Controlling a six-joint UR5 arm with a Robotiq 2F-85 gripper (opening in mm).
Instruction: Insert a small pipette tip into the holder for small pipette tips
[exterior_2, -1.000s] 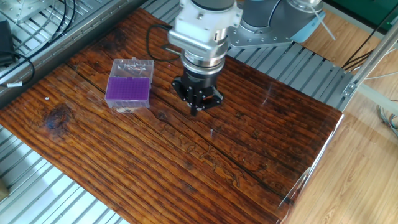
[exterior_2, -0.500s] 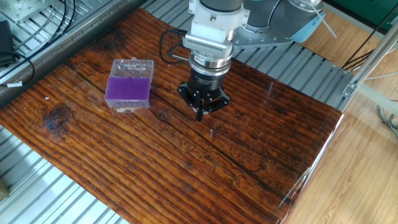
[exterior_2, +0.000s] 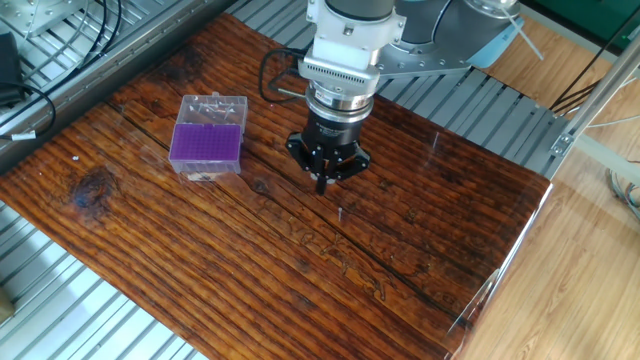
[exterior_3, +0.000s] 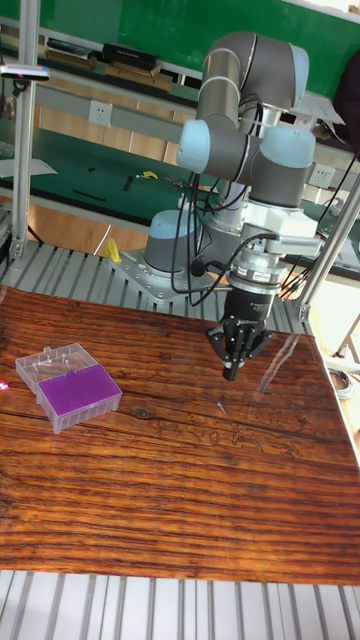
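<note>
The holder for small pipette tips (exterior_2: 207, 145) is a small clear box with a purple grid top. It stands on the left part of the wooden table with its clear lid (exterior_2: 213, 108) folded back, and also shows in the tall view (exterior_3: 80, 392). My gripper (exterior_2: 322, 183) points straight down to the right of the holder, apart from it, well above the wood. Its fingers are drawn together to a point (exterior_3: 232, 372), and nothing shows between them. A tiny pale sliver (exterior_2: 340, 212), possibly the small pipette tip, lies on the wood just in front of the gripper (exterior_3: 220, 405).
The dark wooden table top (exterior_2: 300, 270) rests on a ribbed metal bench (exterior_2: 60, 300). Black cables (exterior_2: 262, 70) hang behind the gripper. The arm's base (exterior_3: 175, 255) stands at the back edge. An aluminium post (exterior_2: 590, 110) rises on the right.
Over the last second the gripper has shifted a little to the right, away from the holder. It has hardly moved in the last half second. The holder and the sliver stay put.
</note>
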